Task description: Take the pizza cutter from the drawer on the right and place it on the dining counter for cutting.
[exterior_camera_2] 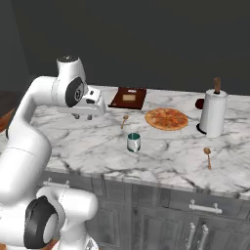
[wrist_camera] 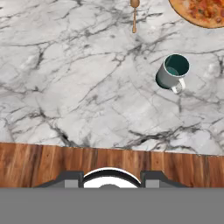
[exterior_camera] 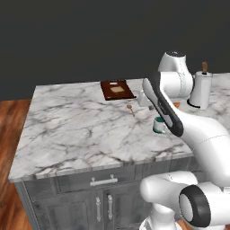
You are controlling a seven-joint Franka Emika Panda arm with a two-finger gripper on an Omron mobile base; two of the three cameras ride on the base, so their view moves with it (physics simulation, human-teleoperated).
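Observation:
The dining counter (exterior_camera_2: 166, 158) is white marble with grey veins over dark grey cabinets. Under its front edge on the right, the drawer (exterior_camera_2: 215, 201) with a silver handle is shut, and the pizza cutter is hidden. My gripper (exterior_camera_2: 83, 117) hangs above the counter's left part and points down, open with nothing between its fingers. In the hand view the gripper (wrist_camera: 111, 181) looks down on the counter's (wrist_camera: 87, 87) near edge and the wood floor (wrist_camera: 43, 164).
On the counter lie a pizza (exterior_camera_2: 166, 118), a teal mug (exterior_camera_2: 133, 142), two wooden spoons (exterior_camera_2: 124, 119) (exterior_camera_2: 208, 156), a brown board (exterior_camera_2: 128, 97) and an upright paper towel roll (exterior_camera_2: 213, 113). Another shut drawer (exterior_camera: 103, 179) sits at the left.

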